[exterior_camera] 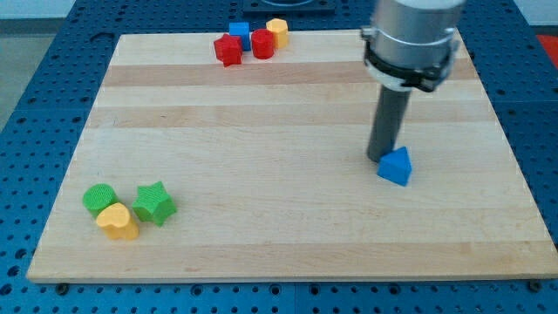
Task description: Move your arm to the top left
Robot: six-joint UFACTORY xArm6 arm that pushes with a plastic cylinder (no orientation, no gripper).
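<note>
My tip (380, 158) rests on the wooden board (261, 174) at the view's right of centre, touching or almost touching the upper left side of a blue triangular block (396, 166). At the view's top, left of centre, sits a cluster: a red star-like block (228, 50), a blue block (240, 34), a red cylinder (262, 44) and a yellow block (277, 32). At the view's bottom left lie a green cylinder (100, 199), a yellow block (117, 221) and a green star block (153, 203).
The board lies on a blue perforated table (35, 78). The arm's grey body (410, 39) hangs over the board's upper right part.
</note>
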